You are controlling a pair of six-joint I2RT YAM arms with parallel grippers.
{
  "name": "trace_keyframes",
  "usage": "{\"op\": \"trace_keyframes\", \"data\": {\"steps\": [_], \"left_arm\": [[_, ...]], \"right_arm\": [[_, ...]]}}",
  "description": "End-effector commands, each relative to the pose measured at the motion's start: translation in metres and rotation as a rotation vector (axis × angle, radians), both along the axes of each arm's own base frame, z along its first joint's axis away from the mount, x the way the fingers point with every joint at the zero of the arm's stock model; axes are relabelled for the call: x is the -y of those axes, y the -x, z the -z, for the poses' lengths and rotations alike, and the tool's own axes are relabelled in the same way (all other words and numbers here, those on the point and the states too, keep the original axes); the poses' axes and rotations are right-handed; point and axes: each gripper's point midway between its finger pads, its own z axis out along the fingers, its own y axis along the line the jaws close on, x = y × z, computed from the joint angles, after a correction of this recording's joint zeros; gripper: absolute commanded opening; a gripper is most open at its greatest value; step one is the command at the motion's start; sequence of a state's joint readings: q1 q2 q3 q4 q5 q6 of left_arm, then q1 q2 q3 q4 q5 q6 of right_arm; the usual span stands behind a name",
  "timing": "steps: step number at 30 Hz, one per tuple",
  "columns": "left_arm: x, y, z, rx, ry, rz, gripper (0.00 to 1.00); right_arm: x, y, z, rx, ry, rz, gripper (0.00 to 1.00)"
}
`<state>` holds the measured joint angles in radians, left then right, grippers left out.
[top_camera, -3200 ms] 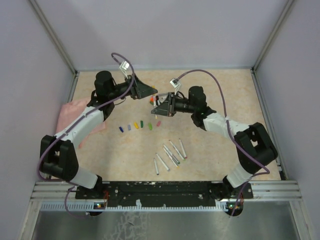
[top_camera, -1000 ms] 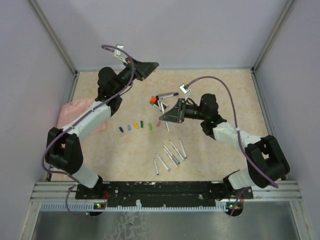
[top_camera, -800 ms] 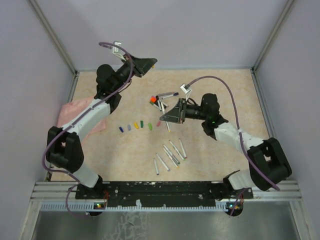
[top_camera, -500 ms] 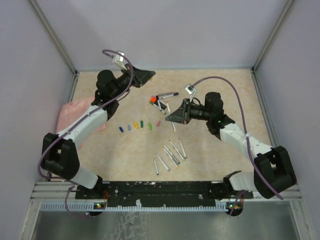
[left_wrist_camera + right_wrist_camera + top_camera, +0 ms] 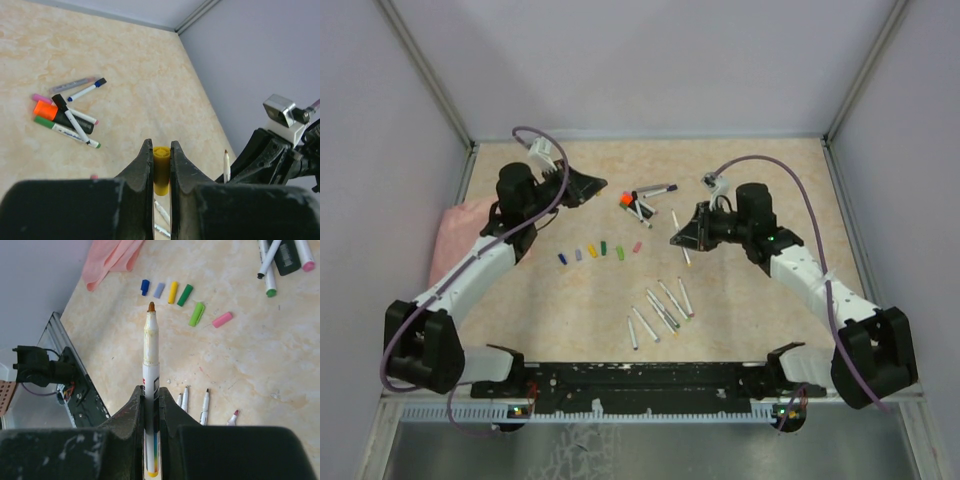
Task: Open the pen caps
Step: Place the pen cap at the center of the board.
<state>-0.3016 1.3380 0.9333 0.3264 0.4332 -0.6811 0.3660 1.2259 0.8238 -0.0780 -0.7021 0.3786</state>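
Note:
My left gripper [image 5: 161, 145] is shut on a yellow pen cap [image 5: 161, 169], which stands upright between the jaws above the table. In the top view this gripper [image 5: 601, 185] hangs left of the pile of capped pens [image 5: 642, 200]. My right gripper [image 5: 151, 390] is shut on a white uncapped pen [image 5: 151, 347], brownish tip pointing away. From above, that pen [image 5: 680, 236] juts across the right gripper [image 5: 684, 238]. Several loose caps [image 5: 600, 251] lie in a row: blue [image 5: 144, 287], lavender, yellow [image 5: 173, 292], two green and pink [image 5: 222, 319].
Several uncapped pens [image 5: 660, 308] lie near the front centre. A thick dark highlighter with an orange end [image 5: 55, 114] lies among the capped pens. A pink cloth [image 5: 455, 228] is bunched at the left wall. Both arms' bases sit at the near edge.
The grippers have drawn apart since holding one pen together. The left gripper has dropped from high at the back down and left with the yellow cap. The right has carried the pen to the right.

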Motion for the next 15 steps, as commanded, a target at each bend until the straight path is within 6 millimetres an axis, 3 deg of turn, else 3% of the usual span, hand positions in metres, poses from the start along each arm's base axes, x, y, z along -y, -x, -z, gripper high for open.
{"op": "trace_keyframes", "data": {"steps": [1,10,15], "left_arm": [[0.001,0.019,-0.003,0.019,-0.097,0.017,0.00],[0.035,0.056,0.028,0.000,-0.260,0.061,0.00],[0.045,0.075,0.034,-0.020,-0.278,0.111,0.00]], "right_arm": [[0.010,-0.014,-0.021,0.088,0.043,0.054,0.00],[0.025,-0.015,-0.007,0.046,0.108,0.137,0.00],[0.032,-0.014,-0.002,0.032,0.128,0.182,0.00]]}}
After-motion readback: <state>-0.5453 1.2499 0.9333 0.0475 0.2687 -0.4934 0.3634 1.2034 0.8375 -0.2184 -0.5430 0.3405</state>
